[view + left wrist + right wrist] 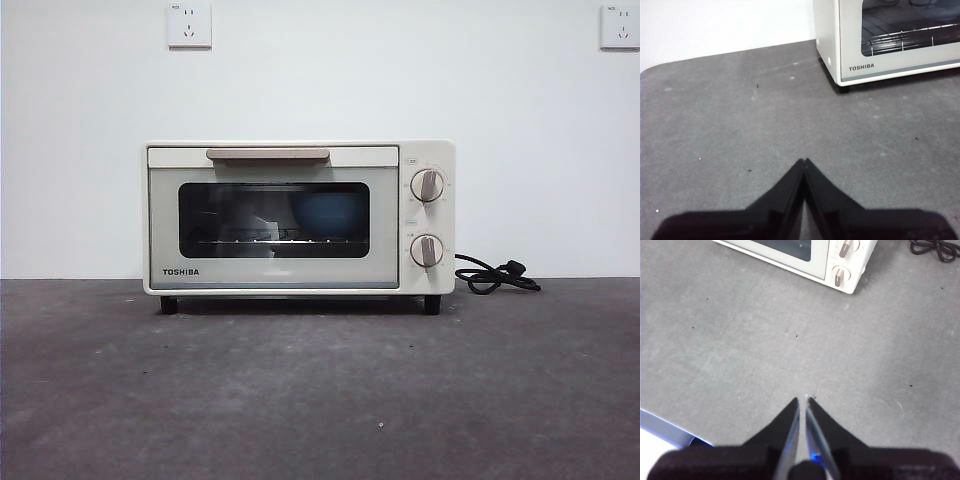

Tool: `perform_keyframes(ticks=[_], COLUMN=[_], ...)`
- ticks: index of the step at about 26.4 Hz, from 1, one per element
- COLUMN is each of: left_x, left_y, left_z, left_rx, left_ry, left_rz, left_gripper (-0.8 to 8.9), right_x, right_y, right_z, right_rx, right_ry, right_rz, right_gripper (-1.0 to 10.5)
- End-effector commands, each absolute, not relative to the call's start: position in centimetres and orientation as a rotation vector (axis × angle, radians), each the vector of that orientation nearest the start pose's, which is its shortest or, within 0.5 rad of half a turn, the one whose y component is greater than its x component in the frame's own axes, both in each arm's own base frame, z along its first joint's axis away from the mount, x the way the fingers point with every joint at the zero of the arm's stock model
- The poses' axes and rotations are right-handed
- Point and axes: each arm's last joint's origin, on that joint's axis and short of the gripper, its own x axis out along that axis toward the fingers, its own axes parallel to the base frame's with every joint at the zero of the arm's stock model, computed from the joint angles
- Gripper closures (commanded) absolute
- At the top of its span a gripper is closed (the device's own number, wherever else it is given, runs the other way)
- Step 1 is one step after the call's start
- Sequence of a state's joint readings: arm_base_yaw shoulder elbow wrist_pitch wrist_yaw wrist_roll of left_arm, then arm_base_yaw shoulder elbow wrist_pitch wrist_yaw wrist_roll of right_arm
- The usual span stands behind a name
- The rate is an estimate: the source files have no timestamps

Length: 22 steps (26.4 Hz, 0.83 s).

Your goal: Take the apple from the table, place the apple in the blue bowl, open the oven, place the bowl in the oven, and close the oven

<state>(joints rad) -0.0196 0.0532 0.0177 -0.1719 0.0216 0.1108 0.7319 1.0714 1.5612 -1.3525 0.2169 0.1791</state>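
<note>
Sitting behind the dark glass of the closed oven (300,217), the blue bowl (330,218) shows as a round blue shape on the wire rack, right of the window's middle; the apple cannot be made out through the glass. The oven stands on the bench (320,400) against the white wall, its beige handle (268,154) across the top of the door and two knobs (427,185) one above the other on its right side. A black cord (497,275) lies coiled on the bench just to the right of it — only the front view and the right wrist view show it. Only the left wrist view gives a close look at the wire rack (910,40) inside, though the bowl is cut off there. The left end effector (804,161) hovers over bare bench near the oven's left corner, jaws pressed together and holding nothing. The right end effector (805,399) hangs over bare bench in front of the knob side — its jaws nearly meet, with only a sliver between the tips, and grip nothing.
</note>
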Motion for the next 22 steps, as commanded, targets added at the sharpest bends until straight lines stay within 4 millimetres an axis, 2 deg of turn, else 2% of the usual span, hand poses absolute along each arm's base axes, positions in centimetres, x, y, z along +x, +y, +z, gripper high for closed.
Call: perform_keyframes(ticks=[1, 4, 6, 7, 9, 10, 13, 18, 22], left_x=[9.9, 9.9, 9.9, 9.9, 9.9, 9.9, 9.9, 9.9, 9.9], left_y=[-0.2, -0.2, -0.2, -0.2, -0.2, -0.2, -0.2, -0.2, -0.2], left_z=[14.5, 14.5, 14.5, 14.5, 14.4, 14.4, 14.4, 14.4, 14.4], left_rx=[0.102, 0.102, 0.102, 0.102, 0.102, 0.102, 0.102, 0.102, 0.102], left_ry=[0.219, 0.226, 0.227, 0.229, 0.233, 0.234, 0.235, 0.235, 0.235], left_rz=[-0.054, -0.055, -0.055, -0.055, -0.055, -0.055, -0.055, -0.055, -0.055], left_gripper=[8.17, 8.17, 8.17, 8.17, 8.17, 8.17, 8.17, 8.17, 8.17], right_x=[10.9, 10.5, 10.8, 11.1, 11.4, 11.3, 10.8, 9.9, 9.5], right_y=[8.3, 6.2, 4.5, 3.6, 2.1, 1.7, 0.6, -0.4, -1.0], right_z=[43.1, 43.6, 42.9, 41.8, 38.1, 36.1, 29.8, 24.1, 20.5], right_rx=[-0.316, -0.359, -0.216, -0.137, -0.015, 0.006, 0.001, -0.003, -0.005], right_ry=[0.769, 0.645, 0.442, 0.323, 0.148, 0.114, 0.154, 0.235, 0.252], right_rz=[0.367, 0.318, 0.221, 0.144, 0.001, -0.041, -0.124, -0.221, -0.281], right_gripper=[9.2, 9.2, 9.2, 9.2, 9.2, 9.2, 9.2, 9.2, 9.2])
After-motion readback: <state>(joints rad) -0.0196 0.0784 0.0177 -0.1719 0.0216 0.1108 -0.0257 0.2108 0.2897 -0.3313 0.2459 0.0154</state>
